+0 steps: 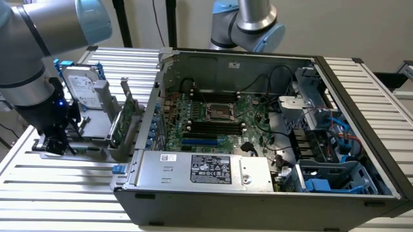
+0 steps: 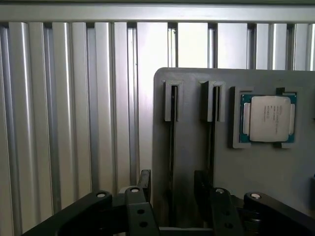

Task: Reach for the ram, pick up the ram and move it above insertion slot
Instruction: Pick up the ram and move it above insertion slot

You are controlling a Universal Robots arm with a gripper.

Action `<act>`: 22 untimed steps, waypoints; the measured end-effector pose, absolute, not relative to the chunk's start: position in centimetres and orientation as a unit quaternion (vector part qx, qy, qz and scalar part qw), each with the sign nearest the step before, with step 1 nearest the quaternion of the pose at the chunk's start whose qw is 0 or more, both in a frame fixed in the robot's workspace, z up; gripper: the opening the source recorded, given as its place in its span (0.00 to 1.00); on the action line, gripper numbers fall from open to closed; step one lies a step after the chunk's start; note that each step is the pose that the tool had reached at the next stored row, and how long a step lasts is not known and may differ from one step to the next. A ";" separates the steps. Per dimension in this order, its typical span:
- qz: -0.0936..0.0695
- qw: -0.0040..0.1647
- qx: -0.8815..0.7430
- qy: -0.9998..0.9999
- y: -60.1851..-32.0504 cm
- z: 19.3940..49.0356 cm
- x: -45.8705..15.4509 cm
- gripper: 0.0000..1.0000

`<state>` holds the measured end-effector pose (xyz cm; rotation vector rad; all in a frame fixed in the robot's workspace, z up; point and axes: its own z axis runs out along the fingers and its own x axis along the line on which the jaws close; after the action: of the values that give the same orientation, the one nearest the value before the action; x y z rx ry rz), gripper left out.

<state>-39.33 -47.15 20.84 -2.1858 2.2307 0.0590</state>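
- Exterior view: the gripper is hanging low over the grey holder, which is sitting on the exterior view's left of the open computer case, beside the hard drive.
- Wrist view: the ram is standing edge-on in one holder groove, and the released fingers are straddling it, apparently without touching. Centring the stick between the pads and squaring up to the groove before closing is looking wise, since the neighbouring groove is lying just beside.
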 end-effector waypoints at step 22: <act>0.022 0.005 -0.700 0.714 -47.1 19.8 -38.9 0.13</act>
<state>-38.91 -47.13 19.82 -2.1902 2.2358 0.0698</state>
